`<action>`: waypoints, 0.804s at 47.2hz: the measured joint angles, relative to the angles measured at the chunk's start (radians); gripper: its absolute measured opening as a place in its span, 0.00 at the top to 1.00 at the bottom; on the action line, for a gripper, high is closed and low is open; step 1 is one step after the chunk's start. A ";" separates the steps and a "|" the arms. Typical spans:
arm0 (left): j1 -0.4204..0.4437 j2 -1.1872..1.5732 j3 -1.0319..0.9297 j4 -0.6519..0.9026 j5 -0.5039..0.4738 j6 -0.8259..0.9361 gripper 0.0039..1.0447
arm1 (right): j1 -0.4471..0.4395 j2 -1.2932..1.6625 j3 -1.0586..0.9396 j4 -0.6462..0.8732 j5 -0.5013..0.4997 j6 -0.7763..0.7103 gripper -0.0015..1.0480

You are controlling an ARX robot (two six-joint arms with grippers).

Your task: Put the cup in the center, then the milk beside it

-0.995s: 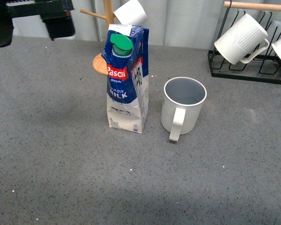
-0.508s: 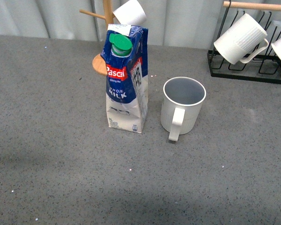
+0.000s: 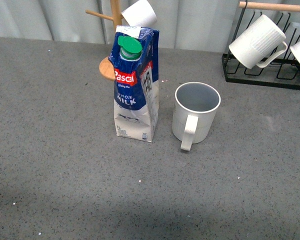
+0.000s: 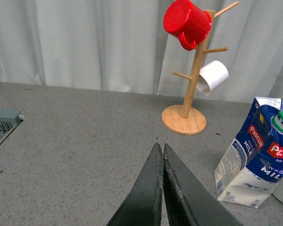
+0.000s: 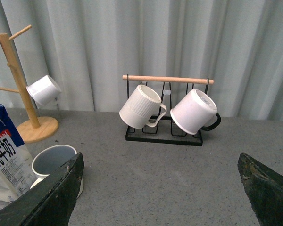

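The cup, a large cream-white mug with a grey-blue inside, stands upright mid-table with its handle toward the camera. The milk, a blue and white carton with a green cap, stands upright just left of it, a small gap between them. Neither arm shows in the front view. In the left wrist view my left gripper is shut and empty, off to the side of the milk. In the right wrist view my right gripper is open and empty; the cup and milk show behind one finger.
A wooden mug tree with a red cup and a small white cup stands behind the milk. A black wire rack with a ribbed white mug stands at the back right. A curtain closes the back.
The left arm, seen at the upper left a second ago, has left the front view. The cup and milk have not moved.
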 joint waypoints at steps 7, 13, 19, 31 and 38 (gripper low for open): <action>0.000 -0.092 -0.002 -0.079 0.000 0.000 0.96 | 0.000 0.000 0.000 0.000 0.000 0.000 0.09; 0.000 -0.171 -0.002 -0.150 0.000 0.000 0.96 | 0.000 0.000 0.000 0.000 0.000 0.000 0.09; 0.000 -0.237 -0.002 -0.211 0.000 0.000 0.96 | 0.000 0.000 0.000 0.000 0.000 0.000 0.09; 0.000 -0.401 -0.003 -0.365 0.000 0.000 0.96 | 0.000 0.000 0.000 0.000 0.000 0.000 0.09; 0.000 -0.462 -0.003 -0.425 0.000 0.000 0.96 | 0.000 0.000 0.000 0.000 0.000 0.000 0.09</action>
